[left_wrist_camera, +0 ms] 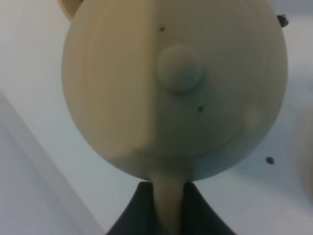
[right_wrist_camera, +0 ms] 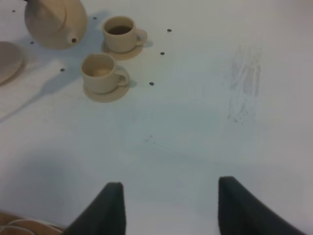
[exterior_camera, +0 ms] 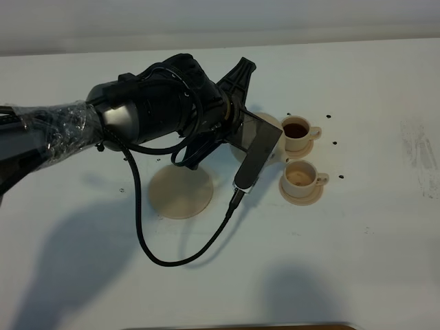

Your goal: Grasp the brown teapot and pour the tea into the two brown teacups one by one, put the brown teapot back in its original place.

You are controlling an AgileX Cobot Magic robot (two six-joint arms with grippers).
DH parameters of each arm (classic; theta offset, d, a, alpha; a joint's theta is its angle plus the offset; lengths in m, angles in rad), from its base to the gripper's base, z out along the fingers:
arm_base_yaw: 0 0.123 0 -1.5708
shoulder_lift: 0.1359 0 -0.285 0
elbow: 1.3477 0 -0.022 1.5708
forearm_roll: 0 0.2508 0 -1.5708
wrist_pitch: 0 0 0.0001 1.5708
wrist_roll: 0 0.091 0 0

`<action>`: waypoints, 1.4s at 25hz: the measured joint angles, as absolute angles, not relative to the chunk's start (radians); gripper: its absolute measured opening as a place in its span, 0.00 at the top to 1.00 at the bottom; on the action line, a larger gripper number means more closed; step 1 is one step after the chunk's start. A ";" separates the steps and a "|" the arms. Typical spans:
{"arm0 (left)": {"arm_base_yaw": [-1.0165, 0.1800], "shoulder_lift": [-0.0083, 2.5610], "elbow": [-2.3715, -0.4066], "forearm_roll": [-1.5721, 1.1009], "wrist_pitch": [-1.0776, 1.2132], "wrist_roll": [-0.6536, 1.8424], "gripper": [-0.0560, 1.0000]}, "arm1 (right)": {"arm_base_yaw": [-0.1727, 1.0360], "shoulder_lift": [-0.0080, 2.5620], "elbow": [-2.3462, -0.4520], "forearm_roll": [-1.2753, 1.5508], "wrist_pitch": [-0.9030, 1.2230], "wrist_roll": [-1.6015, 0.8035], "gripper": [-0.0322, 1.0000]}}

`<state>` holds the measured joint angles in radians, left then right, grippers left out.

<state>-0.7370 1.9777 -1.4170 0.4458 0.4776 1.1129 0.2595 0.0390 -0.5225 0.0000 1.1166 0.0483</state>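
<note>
Clamped tight on the loop handle, my left hand (left_wrist_camera: 165,205) holds the brown teapot (left_wrist_camera: 176,88); the two dark fingers (left_wrist_camera: 139,210) press the handle from either side, and the pot's round body and knobbed lid (left_wrist_camera: 180,67) fill the left wrist view. From above, my own arm and its wrist camera (exterior_camera: 258,155) hide most of the pot (only slivers of beige show past them). The right wrist view shows it better: it is off its plate, just beside the two brown teacups, with the short spout (right_wrist_camera: 74,40) turned toward them.

Of those cups, the far one (exterior_camera: 297,130) has dark tea in it, while the near one (exterior_camera: 300,177) shows only a pale inside. Each stands on its own small saucer (exterior_camera: 301,198), handles pointing away from the pot.

On the other side of the pot lies the wide round saucer plate (exterior_camera: 181,191), flat on the white desk (exterior_camera: 371,240) with nothing on it, partly under my arm's shadow. A black cable (exterior_camera: 148,240) loops down from the arm in front of the plate. Small dark specks (exterior_camera: 335,143) dot the desk around the cups.

My right hand (right_wrist_camera: 170,203) hangs well apart from all this, its fingers spread wide and gripping nothing, over bare desk. A faint grey scuff (right_wrist_camera: 244,83) marks the surface beyond it.
</note>
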 joint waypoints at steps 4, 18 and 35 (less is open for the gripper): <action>-0.748 1.978 -1.417 0.486 0.470 1.111 0.87 | 0.260 0.039 -0.522 0.000 1.117 0.048 0.54; -0.773 2.011 -1.416 0.627 0.395 1.097 0.87 | 0.260 0.039 -0.522 0.000 1.117 0.048 0.54; -0.796 2.029 -1.416 0.773 0.314 1.039 0.87 | 0.260 0.039 -0.522 0.000 1.117 0.048 0.54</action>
<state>-0.7959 2.0288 -1.4160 0.7728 0.3144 1.0389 0.2595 0.0390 -0.5225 0.0000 1.1166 0.0483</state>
